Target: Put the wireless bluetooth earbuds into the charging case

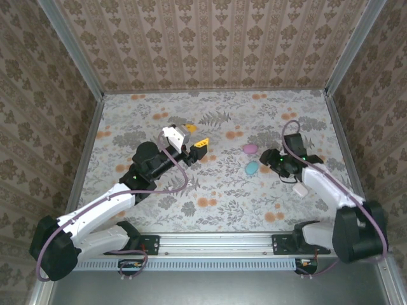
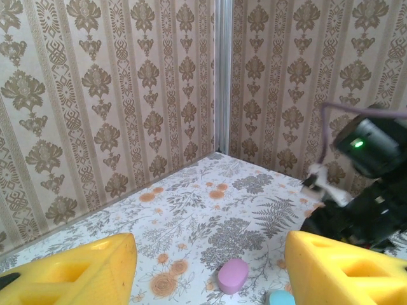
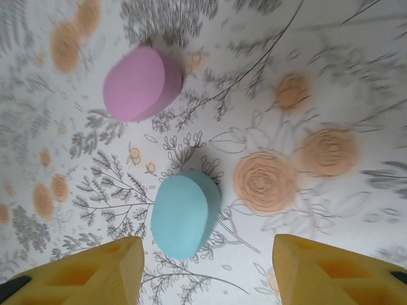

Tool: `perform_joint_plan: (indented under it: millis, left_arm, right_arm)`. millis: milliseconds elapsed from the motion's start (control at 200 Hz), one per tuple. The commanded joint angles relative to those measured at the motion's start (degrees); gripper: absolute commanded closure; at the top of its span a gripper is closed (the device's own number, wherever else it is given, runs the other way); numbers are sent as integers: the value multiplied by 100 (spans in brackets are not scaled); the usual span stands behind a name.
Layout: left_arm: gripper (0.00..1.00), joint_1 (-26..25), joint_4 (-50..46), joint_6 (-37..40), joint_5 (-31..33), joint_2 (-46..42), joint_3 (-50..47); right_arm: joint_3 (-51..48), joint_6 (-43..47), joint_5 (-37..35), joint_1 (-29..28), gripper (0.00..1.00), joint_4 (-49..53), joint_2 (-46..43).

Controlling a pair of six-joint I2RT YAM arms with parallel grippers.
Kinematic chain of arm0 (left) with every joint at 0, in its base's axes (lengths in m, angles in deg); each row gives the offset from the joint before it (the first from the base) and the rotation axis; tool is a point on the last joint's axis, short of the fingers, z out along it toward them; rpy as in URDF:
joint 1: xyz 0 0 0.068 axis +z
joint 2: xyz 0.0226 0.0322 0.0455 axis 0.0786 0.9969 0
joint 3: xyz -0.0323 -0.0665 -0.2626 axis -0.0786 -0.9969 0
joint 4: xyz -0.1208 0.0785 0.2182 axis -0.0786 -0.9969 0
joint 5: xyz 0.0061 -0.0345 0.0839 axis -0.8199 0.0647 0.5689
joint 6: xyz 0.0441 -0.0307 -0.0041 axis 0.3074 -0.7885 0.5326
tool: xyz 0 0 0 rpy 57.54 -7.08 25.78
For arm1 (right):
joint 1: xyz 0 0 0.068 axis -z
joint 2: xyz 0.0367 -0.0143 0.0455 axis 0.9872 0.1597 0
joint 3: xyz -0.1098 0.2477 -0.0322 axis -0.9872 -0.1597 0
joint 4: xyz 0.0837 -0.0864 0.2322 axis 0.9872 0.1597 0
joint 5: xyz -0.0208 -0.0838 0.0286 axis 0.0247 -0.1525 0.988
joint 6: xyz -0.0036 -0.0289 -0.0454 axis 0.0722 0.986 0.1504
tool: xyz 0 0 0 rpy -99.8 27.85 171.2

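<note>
- Top view: the left hand (image 1: pixel 196 136) is hanging over the middle of the floral worktop (image 1: pixel 210 210) with its yellow fingers spread, holding nothing. The right hand (image 1: pixel 266 159) is pointing left at two pebble-shaped cases. The pink charging case (image 1: pixel 250 149) is lying just far of the teal charging case (image 1: pixel 252 168), the two close together but apart.
- Left wrist view: the left hand (image 2: pixel 210 267) is standing part open. The pink charging case (image 2: pixel 233 275) is sitting ahead between the fingers (image 2: pixel 82 267), the teal charging case (image 2: pixel 280 297) is peeking in at the bottom edge, and the right arm (image 2: pixel 375 190) is moving beyond.
- Right wrist view: the right hand (image 3: pixel 208 273) is gaping empty, hovering just near of the teal charging case (image 3: pixel 184 216), with the pink charging case (image 3: pixel 141 84) farther off to the left.
- Both cases are looking closed and untouched, so I am judging the task barely begun: opening a case and seating the buds are all remaining.
</note>
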Motion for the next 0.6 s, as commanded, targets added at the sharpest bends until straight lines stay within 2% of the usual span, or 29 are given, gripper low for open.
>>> perform_joint_plan:
  millis: [0,85,120,235,320,375,500,595]
  left_arm:
    - [36,44,294,-80,-1,-33,-81]
    - [36,53,242,-83,-7,-81,-71]
    - [36,53,241,-80,14,-101,-84]
    - [35,65,268,-55,21,-101,-131]
    - [35,72,250,-73,24,-173,-165]
    - [34,80,250,-82,59,-242,-212]
    - [34,121,181,-47,73,-394,-320]
    - [33,180,104,-10,57,-492,-349]
  right_arm:
    - [-177,260,280,194,41,419,-540]
    - [174,354,-379,547,37,1628,-817]
    - [160,346,-566,776,35,1794,-1028]
    - [-355,-13,-332,1852,30,1587,-1594]
    - [-726,-32,-260,2409,29,1444,-1538]
    - [-963,137,85,2714,29,1045,-1403]
    - [-979,474,-101,2889,29,689,-1056]
    - [-751,716,-413,2947,29,908,-811]
